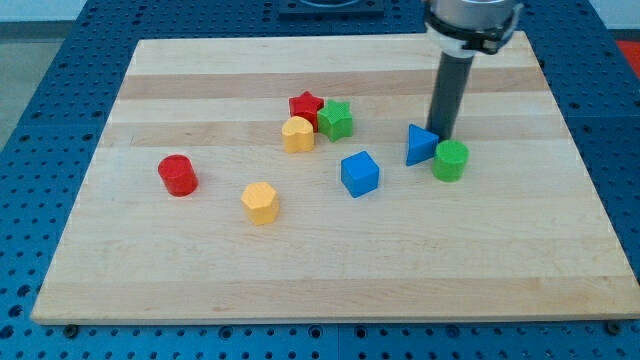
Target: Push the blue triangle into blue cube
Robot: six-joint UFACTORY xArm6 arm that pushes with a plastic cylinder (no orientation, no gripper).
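Note:
The blue triangle [421, 145] lies right of the board's middle, touching the green cylinder [451, 160] on its right. The blue cube [360, 173] sits to the triangle's lower left, a short gap away. My tip [441, 135] rests on the board just at the triangle's upper right edge, above the green cylinder.
A red star [305, 105], a green star [337, 120] and a yellow block [297, 133] cluster above the cube. A red cylinder [178, 175] and a yellow hexagonal block [260, 203] lie at the view's left. The wooden board [330, 280] ends at blue perforated table.

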